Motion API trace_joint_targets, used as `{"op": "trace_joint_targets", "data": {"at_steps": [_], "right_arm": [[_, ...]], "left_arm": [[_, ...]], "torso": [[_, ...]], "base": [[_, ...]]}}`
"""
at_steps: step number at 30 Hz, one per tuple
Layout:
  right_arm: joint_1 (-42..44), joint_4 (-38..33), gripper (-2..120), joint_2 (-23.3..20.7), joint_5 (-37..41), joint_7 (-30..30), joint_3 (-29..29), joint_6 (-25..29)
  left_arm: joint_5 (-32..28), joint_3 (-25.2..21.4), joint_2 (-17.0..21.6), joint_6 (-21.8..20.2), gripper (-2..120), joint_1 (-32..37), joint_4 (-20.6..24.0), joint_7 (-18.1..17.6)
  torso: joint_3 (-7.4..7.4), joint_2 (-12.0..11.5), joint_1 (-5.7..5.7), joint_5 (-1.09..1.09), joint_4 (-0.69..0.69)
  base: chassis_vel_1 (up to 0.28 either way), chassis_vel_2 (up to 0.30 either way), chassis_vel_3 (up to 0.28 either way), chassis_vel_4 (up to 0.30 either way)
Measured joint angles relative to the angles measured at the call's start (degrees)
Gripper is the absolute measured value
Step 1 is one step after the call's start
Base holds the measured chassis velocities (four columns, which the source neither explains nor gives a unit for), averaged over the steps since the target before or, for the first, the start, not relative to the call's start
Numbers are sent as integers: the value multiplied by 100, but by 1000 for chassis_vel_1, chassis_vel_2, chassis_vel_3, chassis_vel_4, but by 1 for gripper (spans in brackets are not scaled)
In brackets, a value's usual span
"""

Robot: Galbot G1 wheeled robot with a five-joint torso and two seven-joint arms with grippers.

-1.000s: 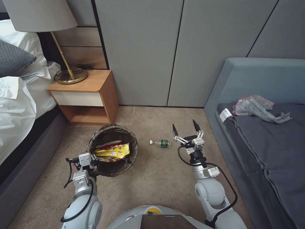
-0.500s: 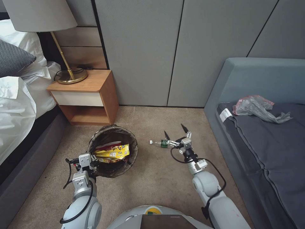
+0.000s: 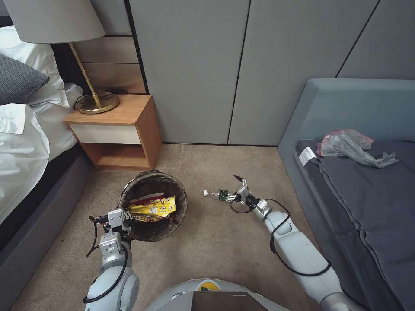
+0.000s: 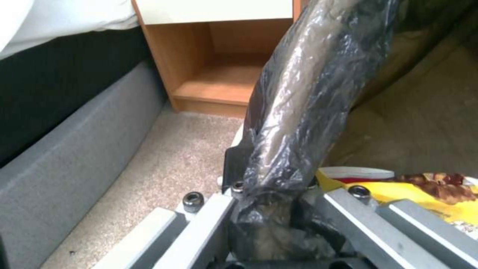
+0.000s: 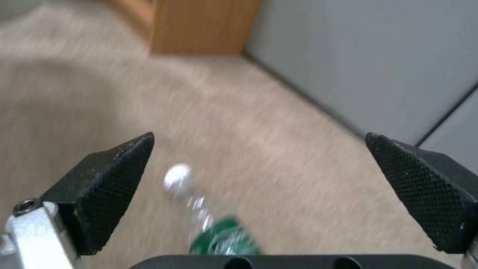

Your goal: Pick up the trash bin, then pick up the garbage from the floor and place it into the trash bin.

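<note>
The trash bin [image 3: 180,203], lined with a dark bag, is in front of my left arm. My left gripper [image 3: 125,214] is shut on its near rim. In the left wrist view the bag-covered rim [image 4: 298,112] is pinched in the left gripper [image 4: 271,201]. Red and yellow snack wrappers [image 3: 153,206] lie inside the bin. A small clear bottle with a green label [image 3: 215,195] lies on the carpet to the bin's right. My right gripper [image 3: 230,189] is low over it and open. In the right wrist view the bottle [image 5: 214,228] lies between the wide-spread fingers [image 5: 114,175].
A wooden nightstand [image 3: 116,129] with a brass lamp [image 3: 97,101] stands behind the bin, and a bed [image 3: 26,142] is on the left. A grey-blue sofa [image 3: 346,181] with a crumpled plastic bag [image 3: 350,147] lines the right. Bare carpet [image 3: 207,250] lies between.
My right arm has stretched forward, down and to the left, bringing its open gripper from beside the bottle down around it. The left gripper and the bin have stayed put.
</note>
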State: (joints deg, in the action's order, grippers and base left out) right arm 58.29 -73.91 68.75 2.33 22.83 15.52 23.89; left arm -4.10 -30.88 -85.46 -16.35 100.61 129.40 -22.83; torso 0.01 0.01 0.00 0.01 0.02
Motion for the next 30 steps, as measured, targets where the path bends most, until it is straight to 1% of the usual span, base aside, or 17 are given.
{"op": "trace_joint_targets", "data": {"at_steps": [1,2,3,4,5,7,8,10,11,13,19,22,25,26,28,30], "right_arm": [[-227,418,100,-43,-42,160,-131,-14],[-366,692,100,-43,-99,310,-180,-12],[-366,692,100,-43,-99,310,-180,-12],[-508,963,100,-31,-179,502,-211,1],[-761,1410,100,0,-325,812,-276,31],[-801,1469,100,5,-347,850,-286,40],[-1105,1842,100,39,-527,1153,-354,101],[-1598,2333,100,73,-850,1529,-497,166],[-1598,2333,100,73,-850,1529,-497,166],[-1941,2748,100,138,-1235,1740,-588,180],[-2186,2980,100,172,-1373,1760,-822,44],[-2297,3059,100,208,-1507,1616,-930,-88],[-2465,3272,100,277,-1754,1268,-1029,-263],[-2465,3272,100,277,-1754,1268,-1029,-263],[-2555,3454,100,326,-1772,1029,-1096,-372],[-2579,3518,100,346,-1751,959,-1112,-425]], "left_arm": [[11,0,-15,1,0,-13,-24,0],[13,0,-22,3,0,-23,-40,0],[13,0,-22,3,0,-23,-40,0],[19,2,-30,6,0,-35,-60,0],[30,10,-40,8,0,-50,-87,0],[32,12,-41,8,0,-51,-89,0],[42,18,-45,8,0,-57,-99,0],[51,13,-48,8,0,-49,-106,0],[51,13,-48,8,0,-49,-106,0],[59,2,-57,8,0,-34,-106,-1],[87,6,-84,12,0,-35,-137,-2],[105,23,-104,15,0,-39,-157,-2],[113,25,-108,20,0,-43,-172,-2],[113,25,-108,20,0,-43,-172,-2],[112,9,-100,24,0,-38,-173,-2],[112,5,-99,26,0,-33,-173,-2]], "torso": [[0,0,0,0,-2],[0,0,0,0,-3],[0,0,0,0,-3],[0,0,0,0,-4],[0,0,0,0,-3],[0,0,0,0,-3],[0,0,0,0,-3],[0,0,0,-2,0],[0,0,0,-2,0],[0,0,0,-2,-1],[0,0,0,-2,-3],[0,0,0,-1,-2],[0,0,0,-1,-2],[0,0,0,-1,-2],[-1,0,0,-1,-2],[0,0,0,-1,-2]], "base": [[0,0,0,0],[0,0,0,0],[0,0,0,0],[0,0,0,0],[0,0,0,0],[0,0,0,0],[0,0,0,0],[0,0,0,0],[0,0,0,0],[0,0,0,0],[0,0,0,0],[0,0,0,0],[0,0,0,0],[0,0,0,0],[0,0,0,0],[0,0,0,0]]}}
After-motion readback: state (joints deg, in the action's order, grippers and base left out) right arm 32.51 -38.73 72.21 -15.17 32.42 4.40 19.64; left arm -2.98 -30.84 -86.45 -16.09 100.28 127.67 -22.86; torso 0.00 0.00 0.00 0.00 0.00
